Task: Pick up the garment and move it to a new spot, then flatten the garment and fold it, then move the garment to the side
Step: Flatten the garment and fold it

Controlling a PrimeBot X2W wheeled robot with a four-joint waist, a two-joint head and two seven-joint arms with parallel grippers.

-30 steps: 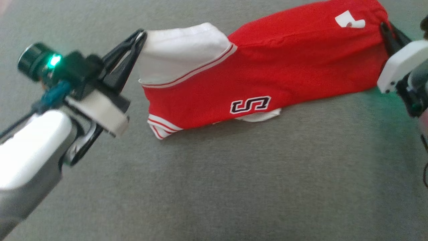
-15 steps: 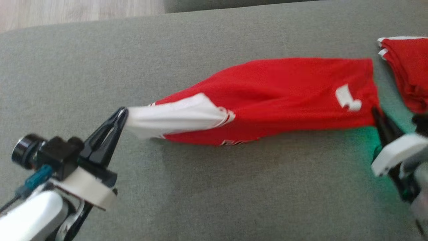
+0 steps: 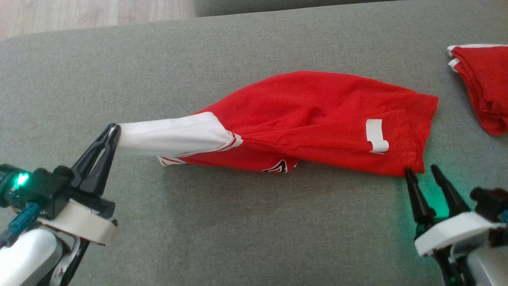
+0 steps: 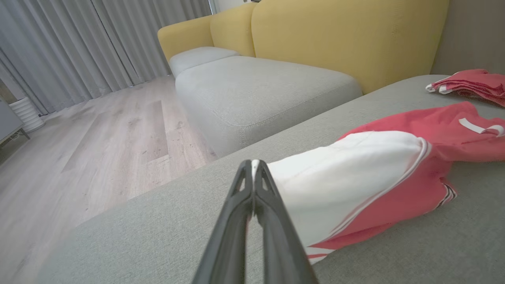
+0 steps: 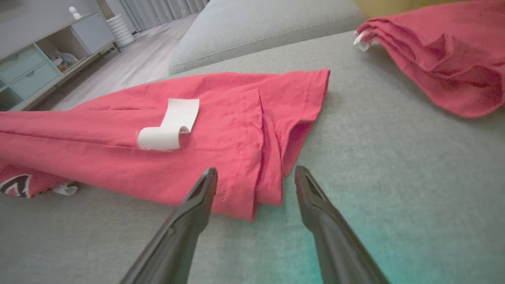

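1. Presently, the red garment (image 3: 317,115) lies rumpled and stretched lengthwise on the grey sofa cushion (image 3: 254,222), white tag (image 3: 376,136) uppermost.
2. Left claw (image 3: 114,129) is clamped on its white sleeve (image 3: 170,137).
3. Right claw (image 3: 421,170) is spread, empty, just beside the garment.

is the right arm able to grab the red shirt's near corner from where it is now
Probably yes: the right gripper has its jaws open, and a corner of the garment lies just ahead on the cushion, with nothing in between.
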